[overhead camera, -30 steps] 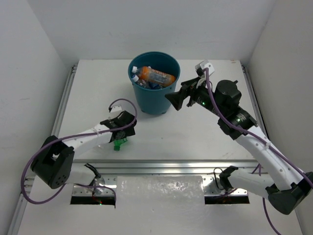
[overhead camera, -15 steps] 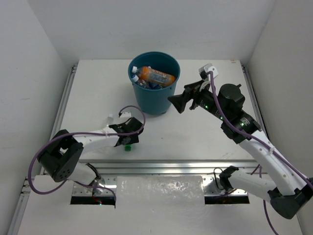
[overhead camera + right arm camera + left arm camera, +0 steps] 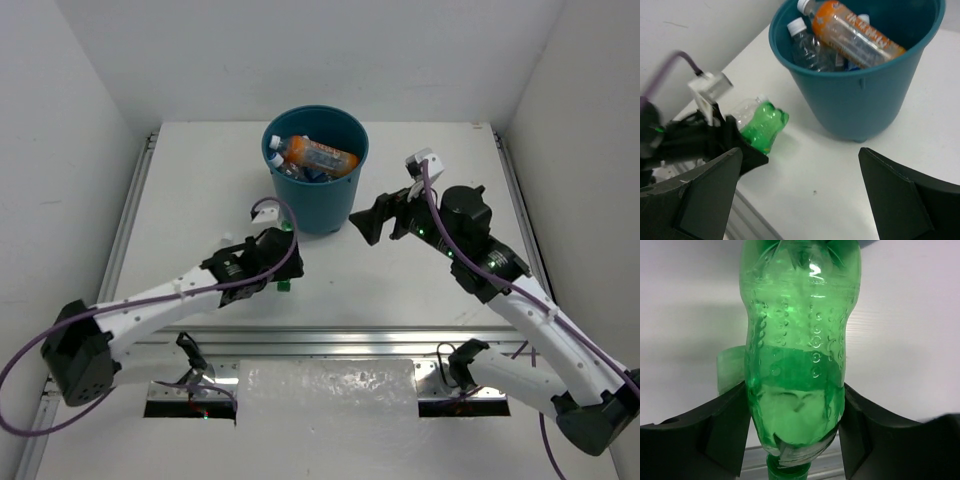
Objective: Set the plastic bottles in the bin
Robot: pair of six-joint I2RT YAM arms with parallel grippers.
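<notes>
A green plastic bottle (image 3: 797, 355) sits between the fingers of my left gripper (image 3: 795, 430), which is shut on its lower body just above the cap. From above, the left gripper (image 3: 264, 262) is in front and left of the teal bin (image 3: 320, 205), with the bottle's green cap (image 3: 283, 285) peeking out. In the right wrist view the green bottle (image 3: 764, 129) points its base toward the bin (image 3: 860, 100). An orange bottle (image 3: 857, 35) and clear bottles (image 3: 807, 45) lie inside the bin. My right gripper (image 3: 368, 222) hangs open and empty, right of the bin.
A white wall encloses the table on three sides. A metal rail (image 3: 330, 340) runs along the near table edge. White tabletop (image 3: 850, 175) shows between the two grippers, in front of the bin.
My left gripper closed on the green bottle and carried it right, toward the bin. My right gripper stayed open and drew back slightly.
</notes>
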